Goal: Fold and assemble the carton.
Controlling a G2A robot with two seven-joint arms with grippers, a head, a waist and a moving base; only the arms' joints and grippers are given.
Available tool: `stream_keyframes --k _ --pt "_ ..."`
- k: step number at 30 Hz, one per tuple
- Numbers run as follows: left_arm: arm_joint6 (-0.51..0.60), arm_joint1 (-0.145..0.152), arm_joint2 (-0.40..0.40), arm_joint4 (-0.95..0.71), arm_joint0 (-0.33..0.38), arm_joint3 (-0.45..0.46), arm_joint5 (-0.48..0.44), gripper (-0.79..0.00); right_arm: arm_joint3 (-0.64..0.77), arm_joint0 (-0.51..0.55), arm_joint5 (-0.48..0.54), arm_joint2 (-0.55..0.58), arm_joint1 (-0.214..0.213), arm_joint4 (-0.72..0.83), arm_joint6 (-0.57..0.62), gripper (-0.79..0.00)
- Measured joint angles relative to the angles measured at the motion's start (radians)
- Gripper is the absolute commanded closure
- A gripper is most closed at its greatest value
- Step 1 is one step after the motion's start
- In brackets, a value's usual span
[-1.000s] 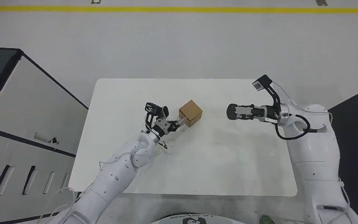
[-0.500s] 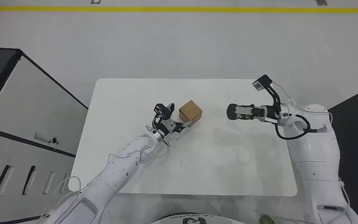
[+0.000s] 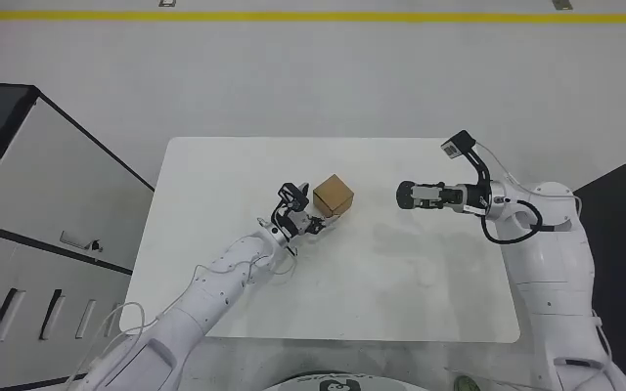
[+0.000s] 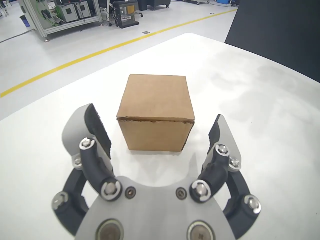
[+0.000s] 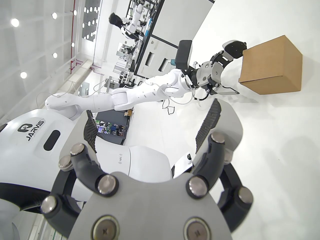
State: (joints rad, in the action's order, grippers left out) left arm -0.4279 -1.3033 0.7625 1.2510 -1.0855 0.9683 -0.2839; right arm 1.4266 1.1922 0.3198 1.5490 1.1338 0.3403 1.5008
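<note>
Jaws wide on both arms, I see the closed carton (image 3: 334,195) near the middle of the desk (image 3: 411,283), left jaws just beside its 8 o'clock, right jaws well off at 3 o'clock, so I'd square the left pair on it before squeezing.

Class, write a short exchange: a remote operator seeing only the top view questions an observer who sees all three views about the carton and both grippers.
Operator: Is the left gripper gripping the carton?
Observer: No; its wrist view shows it open, fingertips short of the carton, not touching.
Operator: Is the carton closed?
Observer: Yes; the top is shut, with a slightly ragged seam along the edge facing that gripper.
Operator: And the right gripper?
Observer: Open and empty, by its wrist view.
</note>
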Motion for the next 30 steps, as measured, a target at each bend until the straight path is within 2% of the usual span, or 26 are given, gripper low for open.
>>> stream_keyframes --k 11,20,30 --pt "0.040 -0.006 0.004 0.015 -0.001 0.002 0.001 -0.785 0.000 0.000 0.000 0.000 0.000 0.000 0.000 -0.785" --pt "0.018 -0.026 -0.009 0.014 0.027 -0.052 -0.042 -0.785 0.000 0.000 0.000 0.000 0.000 0.000 0.000 -0.785" --pt "-0.011 -0.058 -0.030 0.000 0.063 -0.144 -0.050 -0.785 0.000 0.000 0.000 0.000 0.000 0.000 0.000 -0.785"
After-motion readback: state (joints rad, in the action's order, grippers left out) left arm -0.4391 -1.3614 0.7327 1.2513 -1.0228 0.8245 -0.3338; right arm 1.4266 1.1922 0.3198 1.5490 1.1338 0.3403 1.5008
